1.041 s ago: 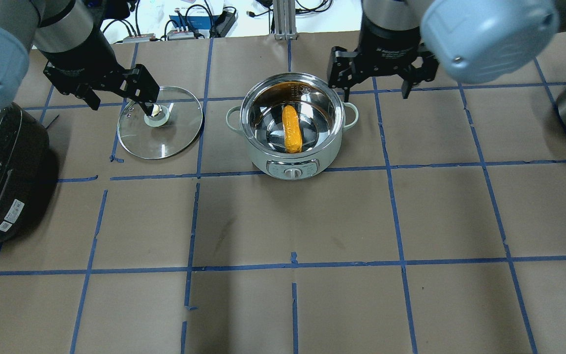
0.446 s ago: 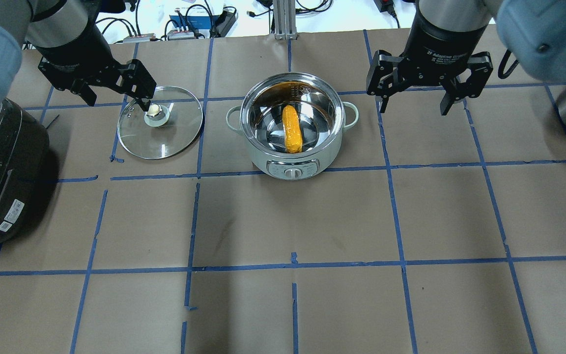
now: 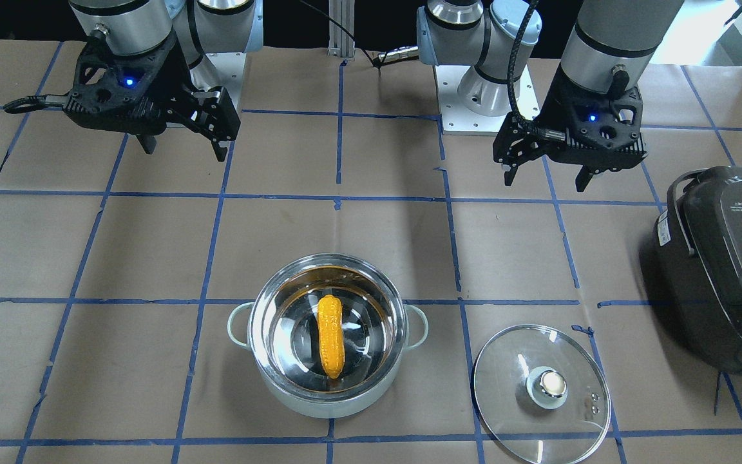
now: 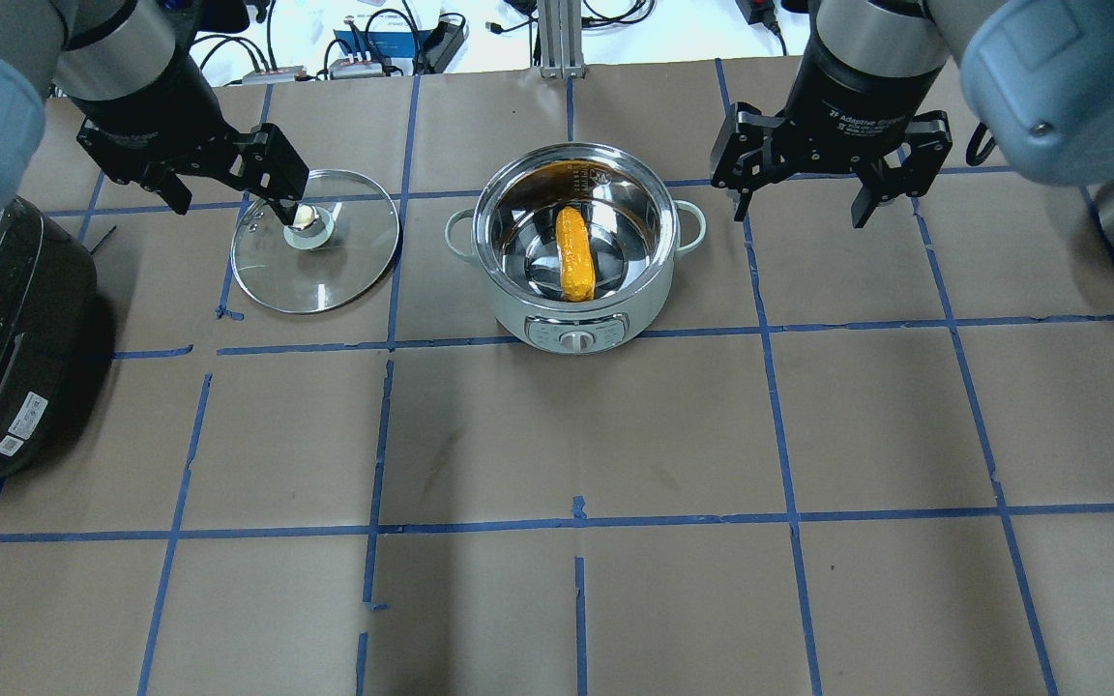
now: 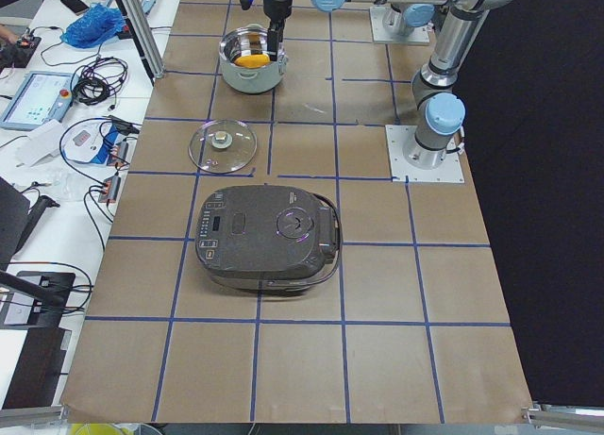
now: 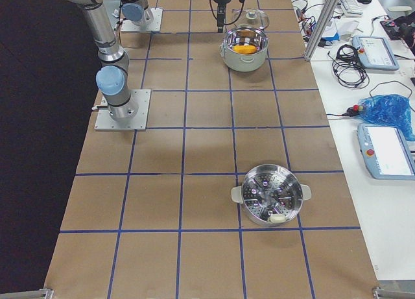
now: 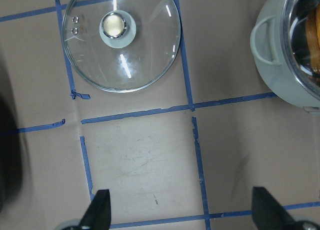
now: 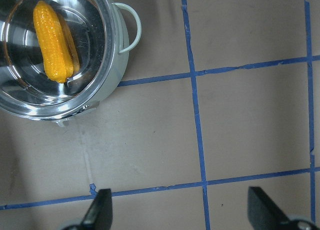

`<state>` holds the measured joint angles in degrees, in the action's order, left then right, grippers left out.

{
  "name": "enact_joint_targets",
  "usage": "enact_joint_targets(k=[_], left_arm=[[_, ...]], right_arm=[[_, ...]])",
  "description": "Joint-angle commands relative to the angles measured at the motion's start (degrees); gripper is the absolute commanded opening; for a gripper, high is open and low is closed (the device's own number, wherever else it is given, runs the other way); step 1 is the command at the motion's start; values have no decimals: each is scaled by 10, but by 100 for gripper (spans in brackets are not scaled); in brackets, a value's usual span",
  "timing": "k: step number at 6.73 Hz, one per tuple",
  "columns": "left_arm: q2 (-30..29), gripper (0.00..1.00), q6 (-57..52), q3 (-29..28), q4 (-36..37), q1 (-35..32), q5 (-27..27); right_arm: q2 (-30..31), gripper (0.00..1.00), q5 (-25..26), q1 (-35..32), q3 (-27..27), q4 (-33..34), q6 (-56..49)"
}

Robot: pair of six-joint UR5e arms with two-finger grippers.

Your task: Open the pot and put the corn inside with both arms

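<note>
Right gripper [image 4: 798,218], wide and empty, has pulled away to the right of the pot [image 4: 518,309], with the corn [image 4: 573,254] lying inside. Left gripper [image 4: 235,211], also wide, hangs clear of the lid [image 4: 325,280] on the table. Task looks complete.

Brown paper covers the table [image 4: 615,435], marked into squares by blue tape [image 4: 683,520]. A white bench [image 4: 654,43] runs along its far side with cables [image 6: 350,65], screens [image 6: 387,150] and an aluminium post [image 4: 562,34]. Light is bright and even
</note>
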<state>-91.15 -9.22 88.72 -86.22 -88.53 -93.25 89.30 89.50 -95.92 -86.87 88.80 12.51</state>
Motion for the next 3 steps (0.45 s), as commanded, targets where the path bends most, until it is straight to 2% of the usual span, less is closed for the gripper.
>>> enact_joint_targets(k=[1, 3], left_arm=[[0, 100, -1, 1, 0, -1, 2], [0, 100, 3, 7, -1, 1, 63]], right_arm=[[0, 100, 1, -1, -1, 1, -2], [0, 100, 1, 0, -1, 2, -2]])
